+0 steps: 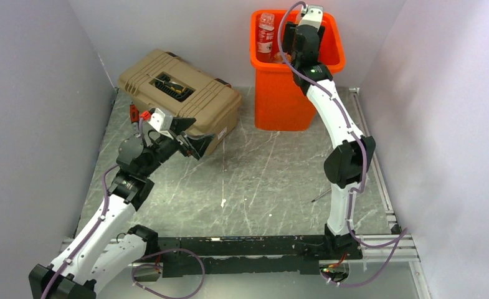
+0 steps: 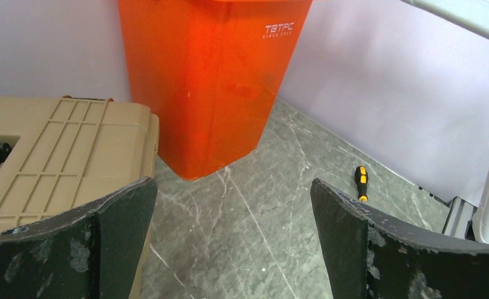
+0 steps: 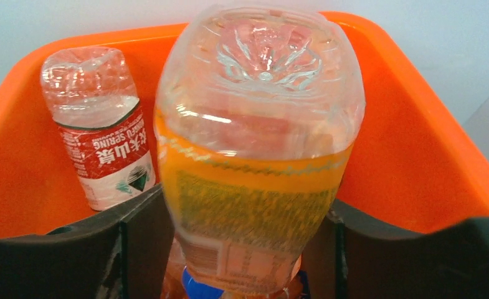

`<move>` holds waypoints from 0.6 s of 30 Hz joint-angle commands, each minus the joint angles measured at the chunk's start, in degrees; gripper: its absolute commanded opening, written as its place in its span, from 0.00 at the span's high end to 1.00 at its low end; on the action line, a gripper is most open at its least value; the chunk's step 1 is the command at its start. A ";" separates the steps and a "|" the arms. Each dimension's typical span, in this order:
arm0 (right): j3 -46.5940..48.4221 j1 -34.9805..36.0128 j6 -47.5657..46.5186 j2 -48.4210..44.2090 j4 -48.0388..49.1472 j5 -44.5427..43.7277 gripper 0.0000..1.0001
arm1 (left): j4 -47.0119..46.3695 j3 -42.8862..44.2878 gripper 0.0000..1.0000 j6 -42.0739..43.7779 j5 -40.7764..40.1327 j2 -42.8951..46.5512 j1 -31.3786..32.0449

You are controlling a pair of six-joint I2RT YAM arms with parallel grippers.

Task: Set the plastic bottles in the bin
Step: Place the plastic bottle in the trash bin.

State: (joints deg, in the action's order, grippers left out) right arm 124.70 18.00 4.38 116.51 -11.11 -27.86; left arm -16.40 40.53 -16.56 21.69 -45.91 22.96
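Handling: the orange-labelled bottle (image 3: 254,156) looks empty, so I'd guess little heft and no sloshing. It's thin clear plastic, smooth and kinda slippery, and probably dents if squeezed hard.
Where to grab: around the labelled middle, where the wall runs straightest. The domed, moulded base offers nothing flat.
Right gripper (image 3: 248,249): in the bin's mouth, black fingers either side of that bottle's label, cap end down. Clamped or loose, can't tell, since the lower half is blurred.
Red-label bottle (image 3: 101,131): clear and crinkly, inside the bin, leaning on the wall just left of the right gripper.
Bin (image 3: 416,156): bright orange glossy hard plastic, tapered square, straight ahead of the left gripper.
Left gripper (image 2: 232,237): fingers wide apart, nothing between them, with the tan ribbed toolbox (image 2: 61,149) by its left finger.
Surface (image 2: 254,218): grey, marbled, scratched.
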 commanded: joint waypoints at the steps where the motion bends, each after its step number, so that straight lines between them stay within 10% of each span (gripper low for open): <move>1: -0.49 0.64 1.39 -5.07 0.34 1.56 0.26 | -0.92 2.09 0.01 1.32 -0.33 -0.77 0.24; 18: 1.70 0.69 7.87 -7.25 3.41 4.02 0.07 | -1.66 1.69 0.01 0.29 -2.16 -0.42 -0.20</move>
State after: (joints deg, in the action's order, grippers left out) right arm 123.13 18.59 9.19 112.88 -10.33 -25.34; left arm -16.86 40.53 -16.78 20.95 -45.82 22.96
